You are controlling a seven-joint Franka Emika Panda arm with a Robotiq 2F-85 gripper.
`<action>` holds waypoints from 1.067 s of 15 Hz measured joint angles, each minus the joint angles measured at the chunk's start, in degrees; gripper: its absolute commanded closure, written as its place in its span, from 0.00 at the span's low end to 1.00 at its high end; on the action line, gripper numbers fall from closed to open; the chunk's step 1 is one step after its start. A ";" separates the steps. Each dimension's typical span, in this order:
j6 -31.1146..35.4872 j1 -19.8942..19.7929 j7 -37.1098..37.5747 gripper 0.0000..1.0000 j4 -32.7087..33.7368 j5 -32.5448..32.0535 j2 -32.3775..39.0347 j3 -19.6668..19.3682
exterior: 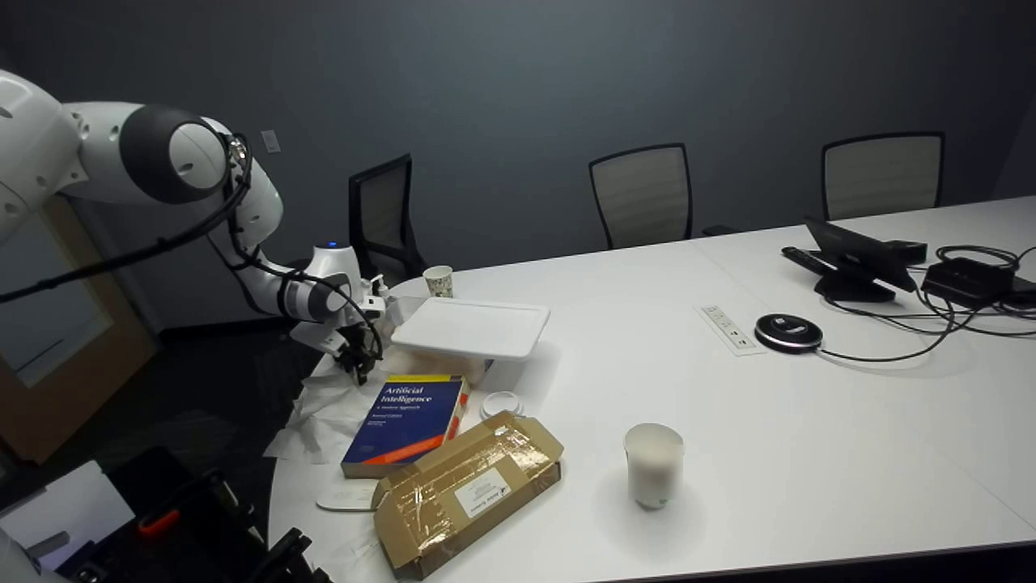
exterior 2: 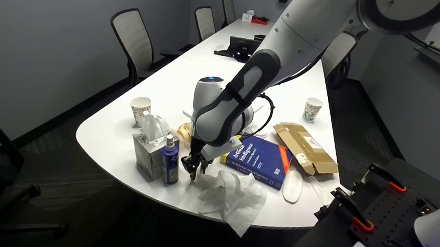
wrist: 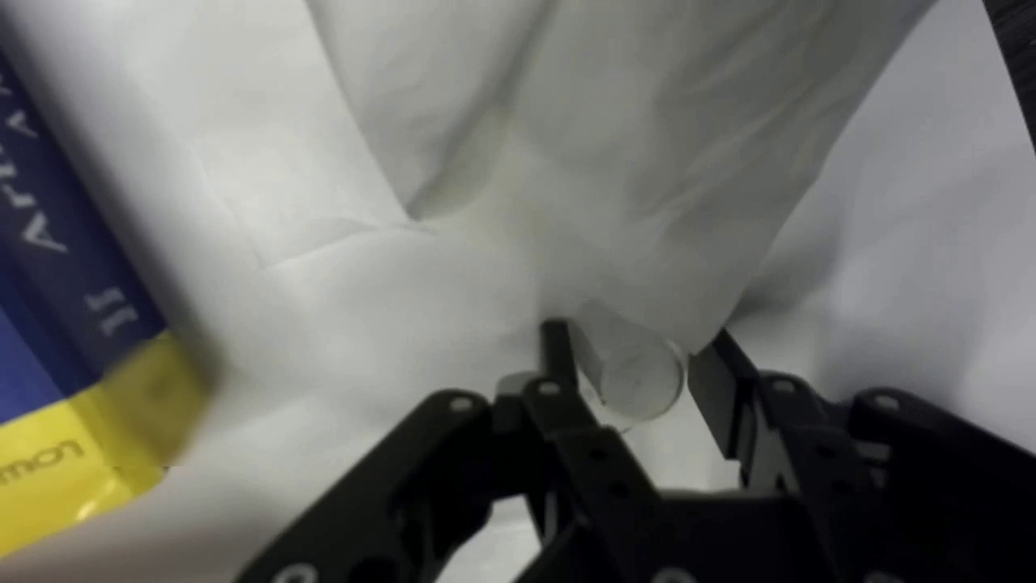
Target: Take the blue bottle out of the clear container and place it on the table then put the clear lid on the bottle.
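In the wrist view a clear cylinder with a round end, which looks like the clear lid point(wrist: 643, 380), lies between the fingers of my gripper point(wrist: 635, 356), partly under white tissue. The fingers stand close on both sides of it; whether they press on it I cannot tell. In an exterior view the blue bottle point(exterior 2: 171, 161), with a white spray top, stands upright on the table point(exterior 2: 115, 145), left of my gripper point(exterior 2: 197, 174). The clear container point(exterior: 405, 309) sits under a tilted white cover point(exterior: 473, 326), beyond my gripper point(exterior: 362, 374).
A tissue box point(exterior 2: 149, 157) stands against the bottle. Crumpled tissue point(exterior 2: 233, 194) spreads over the table's edge. A thick blue book point(exterior 2: 259, 158), an opened cardboard box point(exterior 2: 305, 149) and paper cups point(exterior 2: 140, 109) are around. The table's rounded edge is close to my gripper.
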 measured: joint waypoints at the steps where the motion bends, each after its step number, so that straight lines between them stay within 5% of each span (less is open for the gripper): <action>1: -0.75 -0.51 -0.71 0.96 0.12 0.00 -0.03 0.40; 16: -7.85 -3.26 -2.96 0.94 0.95 -0.61 -5.48 1.84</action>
